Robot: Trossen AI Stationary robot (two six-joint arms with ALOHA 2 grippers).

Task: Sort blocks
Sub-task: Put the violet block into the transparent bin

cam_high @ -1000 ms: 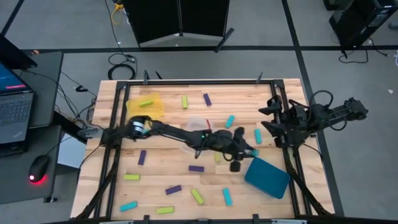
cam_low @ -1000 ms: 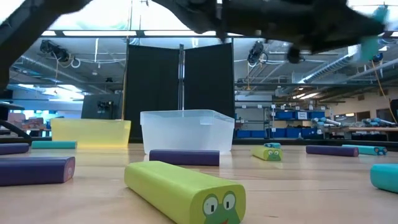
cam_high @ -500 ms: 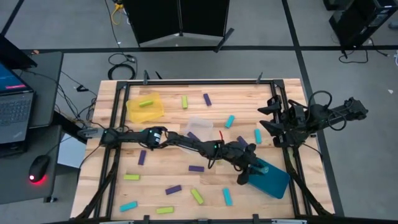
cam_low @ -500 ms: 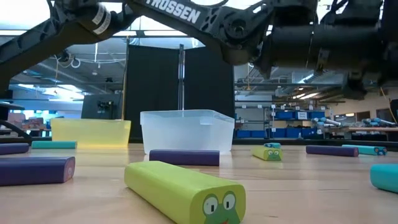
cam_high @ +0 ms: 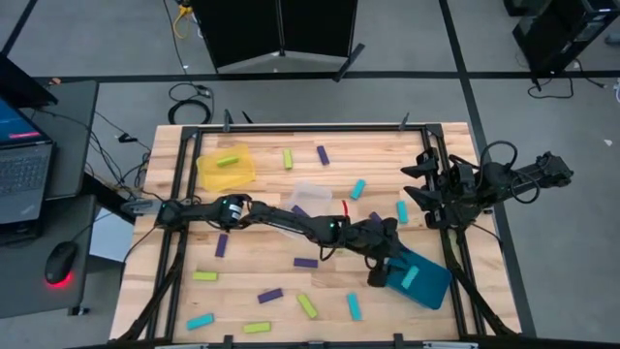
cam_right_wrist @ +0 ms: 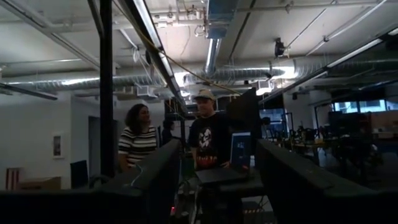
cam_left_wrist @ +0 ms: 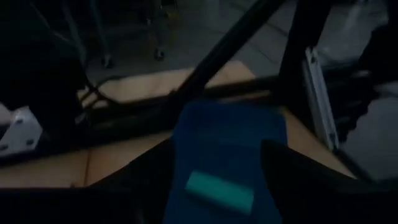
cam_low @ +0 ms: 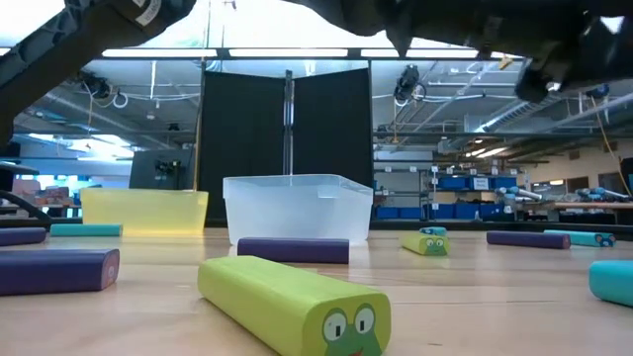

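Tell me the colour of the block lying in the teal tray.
Cyan: the block lies in the teal tray. Left wrist view shows it best.

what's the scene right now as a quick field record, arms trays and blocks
left gripper: open, over the teal tray's near edge
cyan block: lying in the teal tray, free of the fingers
right gripper: parked at the table's right edge, fingers apart, holding nothing
yellow tray: holds one lime-green block
clear tray: mid table
loose blocks: scattered over the table
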